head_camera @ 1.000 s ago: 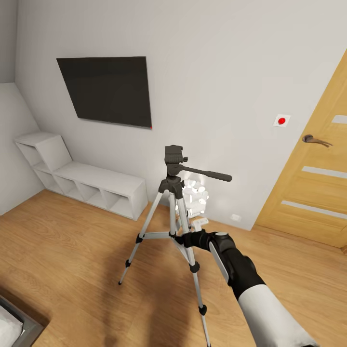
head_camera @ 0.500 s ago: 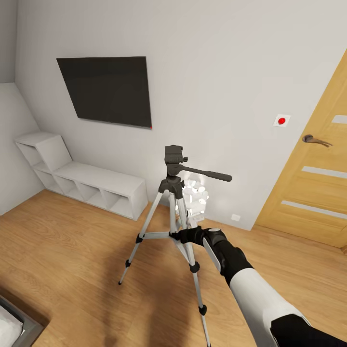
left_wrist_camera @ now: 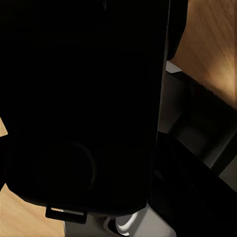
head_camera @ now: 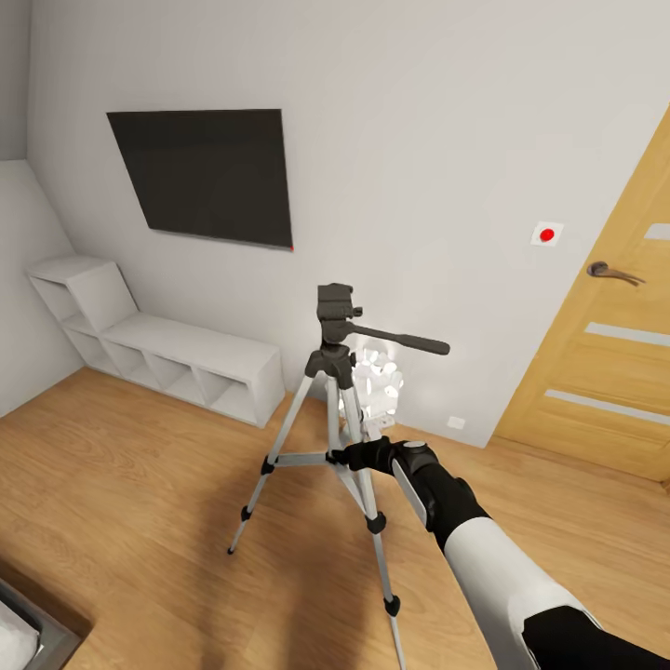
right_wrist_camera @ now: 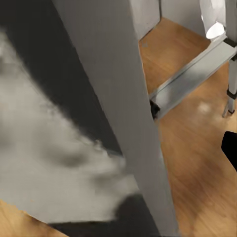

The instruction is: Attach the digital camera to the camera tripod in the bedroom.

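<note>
Bedroom corner: wood floor, pale wall with a black TV, low cube shelf, oak door off to the right.

Tripod upright on the floor in front of the wall, legs spread, black head bare on top, pan handle pointing toward the door, white lamp just behind.

Right gripper low at the tripod's centre braces, against a silver leg that looms very close in the right wrist view. Cannot tell whether those jaws are clenched on the leg or merely beside it.

Left wrist view blocked by a dark mass pressed up to the lens; possibly the camera, but cannot tell, nor how the left gripper's jaws stand.

To do the step well:
- Steady the tripod low, without shoving; three thin legs probably tip easily.
- Keep clear of the pan handle.
- Bring the camera down squarely onto the head's flat top, lens outward.
- Let go only once seated.
</note>
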Controlling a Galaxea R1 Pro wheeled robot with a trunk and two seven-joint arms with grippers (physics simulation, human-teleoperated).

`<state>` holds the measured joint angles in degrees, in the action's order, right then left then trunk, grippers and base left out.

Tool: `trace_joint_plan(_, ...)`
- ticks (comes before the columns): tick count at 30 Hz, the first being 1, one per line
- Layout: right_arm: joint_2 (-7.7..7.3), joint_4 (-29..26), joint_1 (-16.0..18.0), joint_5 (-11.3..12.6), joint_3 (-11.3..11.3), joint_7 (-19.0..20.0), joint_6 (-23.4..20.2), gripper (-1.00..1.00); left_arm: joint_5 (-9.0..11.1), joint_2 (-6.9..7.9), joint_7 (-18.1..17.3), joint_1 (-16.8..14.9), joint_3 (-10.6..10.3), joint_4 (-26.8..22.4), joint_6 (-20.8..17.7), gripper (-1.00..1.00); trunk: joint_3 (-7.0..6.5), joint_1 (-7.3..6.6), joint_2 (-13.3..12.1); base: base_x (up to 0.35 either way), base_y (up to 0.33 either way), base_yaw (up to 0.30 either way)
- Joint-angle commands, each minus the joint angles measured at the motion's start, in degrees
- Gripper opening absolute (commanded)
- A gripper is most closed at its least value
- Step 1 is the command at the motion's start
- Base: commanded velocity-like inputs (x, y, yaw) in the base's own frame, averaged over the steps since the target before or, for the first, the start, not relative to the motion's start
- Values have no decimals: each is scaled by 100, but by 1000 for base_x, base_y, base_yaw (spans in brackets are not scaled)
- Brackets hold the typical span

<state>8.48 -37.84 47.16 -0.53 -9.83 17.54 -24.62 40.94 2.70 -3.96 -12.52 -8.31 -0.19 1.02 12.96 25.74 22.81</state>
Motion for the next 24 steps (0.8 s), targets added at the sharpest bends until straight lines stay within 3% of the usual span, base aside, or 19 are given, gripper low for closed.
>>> trace_joint_plan(1,-2,-18,4,-7,-3,16,-29,100,54,2,-35,-5,-48,9,12,-100,11,4,11,55,0,0)
trace_joint_plan(16,-44,-48,4,-31,-27,51,232,100,63,2,-35,-5,-48,10,12,-100,11,4,11,10,0,0)
trace_joint_plan(24,-53,-48,4,-331,-4,54,251,100,63,2,-35,-5,-48,10,12,-100,11,4,11,0,0,0)
